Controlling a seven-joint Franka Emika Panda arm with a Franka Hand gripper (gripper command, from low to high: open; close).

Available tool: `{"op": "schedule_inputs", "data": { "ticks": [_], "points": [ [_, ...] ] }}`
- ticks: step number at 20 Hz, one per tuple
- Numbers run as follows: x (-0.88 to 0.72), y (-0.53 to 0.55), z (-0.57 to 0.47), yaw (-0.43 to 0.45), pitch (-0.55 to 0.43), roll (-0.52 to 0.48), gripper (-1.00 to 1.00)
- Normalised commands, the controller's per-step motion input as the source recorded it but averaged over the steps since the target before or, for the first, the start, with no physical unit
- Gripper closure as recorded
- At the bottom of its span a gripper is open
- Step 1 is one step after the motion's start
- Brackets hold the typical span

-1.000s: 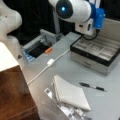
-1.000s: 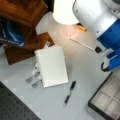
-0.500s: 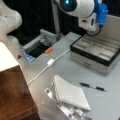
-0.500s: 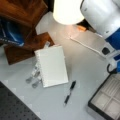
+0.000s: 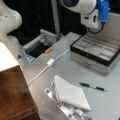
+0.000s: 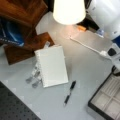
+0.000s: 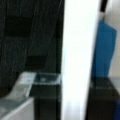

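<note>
My gripper's hand [image 5: 91, 20] hangs high at a front view's top right, white with a blue mount beside it, above the far end of the open grey compartment box [image 5: 96, 53]. Its fingers show in the wrist view, and it holds the edge of the box's raised lid. In both front views a white notebook [image 5: 70, 93] [image 6: 52, 65] lies flat on the grey table. A black pen [image 5: 93, 87] [image 6: 69, 92] lies beside it, between the notebook and the box [image 6: 107, 101]. The wrist view also shows a white upright post [image 7: 80, 60] and a blue panel [image 7: 102, 50] against darkness.
A white cable with an adaptor [image 5: 50, 62] [image 6: 87, 47] runs across the table. Nearby are an orange piece [image 5: 48, 50], a dark open tray [image 5: 37, 48] and metal clips [image 6: 33, 77]. Wooden furniture [image 5: 15, 95] [image 6: 22, 30] stands at the table's side. A bright lampshade [image 6: 68, 11] hangs overhead.
The arm's head has shifted to the right along a front view's top. Notebook, pen, box and cable have not moved.
</note>
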Motion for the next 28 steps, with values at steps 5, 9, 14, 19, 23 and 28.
{"op": "schedule_inputs", "data": {
  "ticks": [5,9,14,19,23,28],
  "points": [
    [0.14,0.20,0.04,-0.190,-0.009,0.106,-1.00],
    [0.14,0.18,0.02,-0.170,0.010,0.110,-1.00],
    [0.11,0.16,-0.01,-0.126,0.020,0.089,-1.00],
    [0.10,0.20,0.01,-0.132,0.014,0.084,-1.00],
    [0.10,0.26,0.03,-0.153,0.006,0.078,-1.00],
    [0.05,0.29,0.06,-0.151,0.051,0.015,-1.00]
  ]
}}
